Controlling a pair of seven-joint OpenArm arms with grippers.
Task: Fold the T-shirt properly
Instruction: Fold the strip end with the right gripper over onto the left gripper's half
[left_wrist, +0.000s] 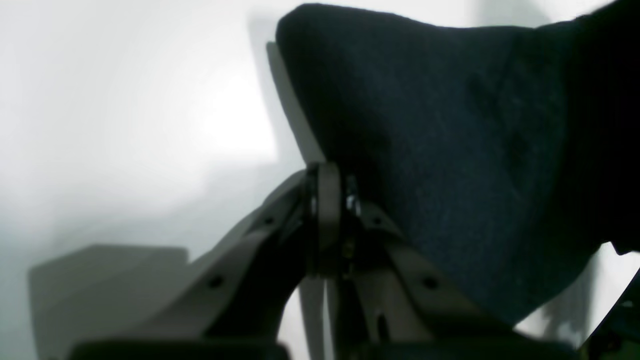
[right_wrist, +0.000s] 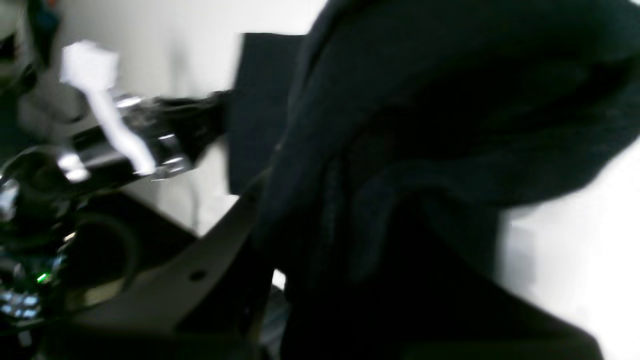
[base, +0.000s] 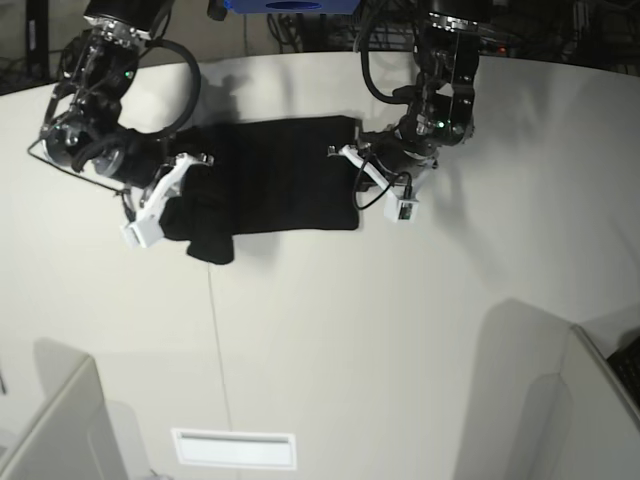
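Base view showed your right tool (base: 178, 172) clamped on the T-shirt (base: 275, 175) at its left end. The shirt lay as a dark band on the bench (base: 400, 330), long axis running between both arms. Your left tool (base: 352, 160) was pinched shut on its right edge.

left arm: reaches down to the right edge of the T-shirt (base: 275, 175) | left gripper (base: 352, 160): jaws pressed together, pinching that edge | right arm: bent low at the shirt's left edge | right gripper (base: 178, 175): jaws nearly together, dark cloth bunched between them
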